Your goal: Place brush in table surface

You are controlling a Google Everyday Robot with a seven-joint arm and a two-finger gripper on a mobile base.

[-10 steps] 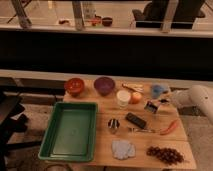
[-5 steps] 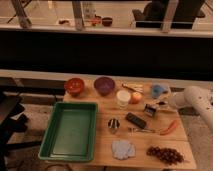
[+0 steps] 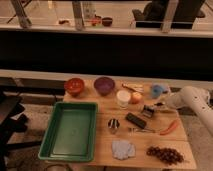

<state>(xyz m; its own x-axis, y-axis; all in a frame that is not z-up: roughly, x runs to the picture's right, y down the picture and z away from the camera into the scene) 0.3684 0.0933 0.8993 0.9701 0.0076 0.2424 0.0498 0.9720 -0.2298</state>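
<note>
The brush point(image 3: 148, 111), a small dark block with a pale rim, is on or just above the light wooden table surface point(image 3: 150, 142), right of centre. My gripper point(image 3: 158, 105) comes in from the right on the white arm point(image 3: 192, 98), and its tip is right against the brush. I cannot tell whether the brush rests on the wood or hangs just over it.
A green tray point(image 3: 67, 131) fills the table's left. A red bowl point(image 3: 74, 86) and a purple bowl point(image 3: 104, 85) stand at the back. Nearby are a white cup point(image 3: 123, 97), a black bar point(image 3: 135, 120), a thin utensil point(image 3: 142, 130), an orange-red vegetable point(image 3: 169, 128), grapes point(image 3: 164, 155) and a cloth point(image 3: 123, 149).
The arm has moved lower. The brush has shifted down and left with the gripper tip, towards the black bar.
</note>
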